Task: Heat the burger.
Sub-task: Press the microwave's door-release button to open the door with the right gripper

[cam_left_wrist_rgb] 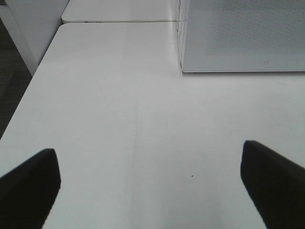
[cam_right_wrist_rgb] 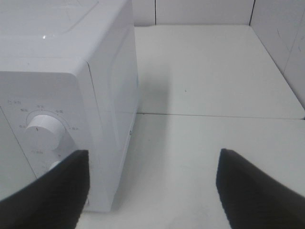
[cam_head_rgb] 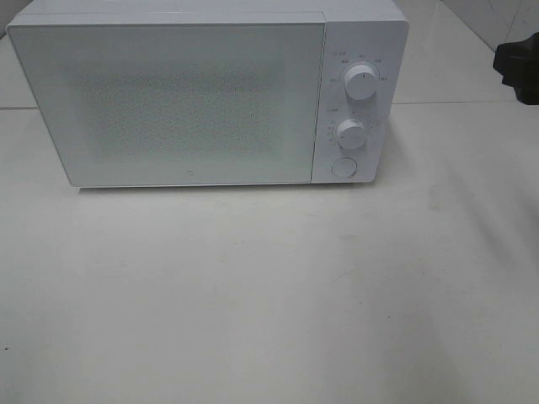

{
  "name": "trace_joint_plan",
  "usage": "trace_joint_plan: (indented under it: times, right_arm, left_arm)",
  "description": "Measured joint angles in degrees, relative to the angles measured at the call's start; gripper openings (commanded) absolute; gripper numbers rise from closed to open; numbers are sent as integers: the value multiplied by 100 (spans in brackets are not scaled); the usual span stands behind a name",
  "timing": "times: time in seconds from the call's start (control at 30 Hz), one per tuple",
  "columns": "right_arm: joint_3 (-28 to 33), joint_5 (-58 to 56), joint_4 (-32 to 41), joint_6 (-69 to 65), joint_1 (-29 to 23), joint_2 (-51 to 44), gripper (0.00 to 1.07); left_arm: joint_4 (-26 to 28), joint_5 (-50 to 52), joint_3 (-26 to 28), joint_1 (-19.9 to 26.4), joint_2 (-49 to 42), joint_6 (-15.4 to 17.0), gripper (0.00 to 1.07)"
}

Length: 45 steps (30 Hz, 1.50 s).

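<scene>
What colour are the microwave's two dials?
Both dials are white, matching the microwave; clearest in the exterior high view.

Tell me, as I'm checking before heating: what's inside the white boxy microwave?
On the white boxy microwave, the closed door shows only a pale dotted panel; anything inside is hidden.

The left gripper (cam_left_wrist_rgb: 150, 160) hangs over a white tabletop (cam_left_wrist_rgb: 119, 95), its two black fingers (cam_left_wrist_rgb: 28, 186) spread wide with bare surface showing between them. Ahead of the gripper, at about one o'clock, stands the corner of a white microwave (cam_left_wrist_rgb: 243, 38) with its door closed. At about ten o'clock the tabletop's edge gives way to dark floor (cam_left_wrist_rgb: 12, 81).
</scene>
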State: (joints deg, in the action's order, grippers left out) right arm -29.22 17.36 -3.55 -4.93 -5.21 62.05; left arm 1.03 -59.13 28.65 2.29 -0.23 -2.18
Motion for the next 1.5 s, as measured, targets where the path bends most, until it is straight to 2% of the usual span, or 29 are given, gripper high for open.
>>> trace_joint_plan:
  times: [0.23,0.4,0.5,0.53,0.83,1.07,1.23,1.43,1.5]
  right_arm:
    - [384,1415,166,11,0,550,73]
    - [785,2401,636,92,-23,756,73]
    - [1054,2865,1049,430,-235,773,73]
    - [1186,3100,1381,728,-453,773,73]
    - [1593,3627,2767,1684,-1450,773,73]
    - [1656,3845,3088,1856,-1891,968,73]
    - [1650,4584,3306,1833,-2384,1868,73]
    - [1644,5059,3690,1828,-2750,2338,73]
    - [1639,5134,3994,1713,-3094,2756,73]
  left_arm:
    - [0,0,0,0,0,0,98]
    - [0,0,0,0,0,0,98]
    - [0,0,0,0,0,0,98]
    - [0,0,0,0,0,0,98]
    - [0,0,0,0,0,0,98]
    - [0,0,0,0,0,0,98]
    - [0,0,0,0,0,0,98]
    - [0,0,0,0,0,0,98]
    - [0,0,0,0,0,0,98]
